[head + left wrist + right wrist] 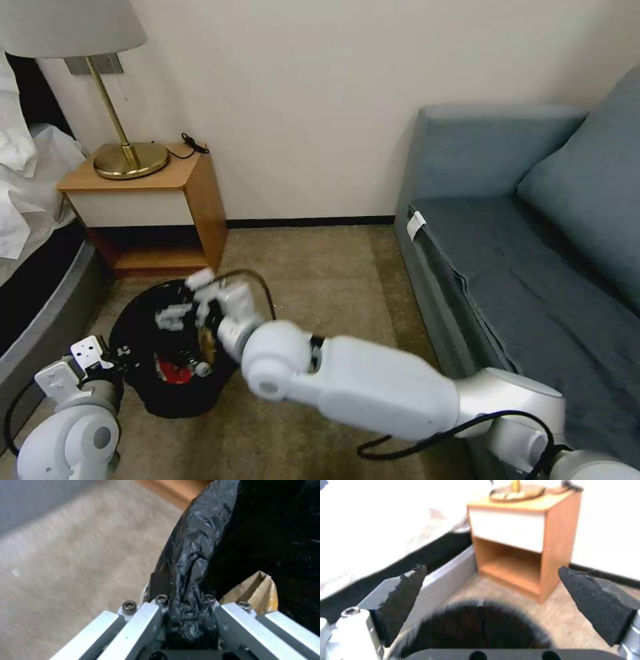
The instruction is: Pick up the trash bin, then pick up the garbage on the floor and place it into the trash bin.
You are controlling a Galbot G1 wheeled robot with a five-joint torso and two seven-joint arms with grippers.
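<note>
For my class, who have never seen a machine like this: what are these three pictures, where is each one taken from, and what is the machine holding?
This is a wheeled robot with two white arms, each ending in a pincer. The wide picture comes from a camera on its head, looking down at a carpeted bedroom floor between a wooden nightstand and a blue-grey sofa. The other two come from cameras on its wrists.

The left pincer is shut on the rim of the round black trash bin with a glossy plastic liner. Inside lie a tan paper bag and a red-white packet.

The right pincer hovers open above the bin's mouth, its black pads spread and holding nothing.
</note>
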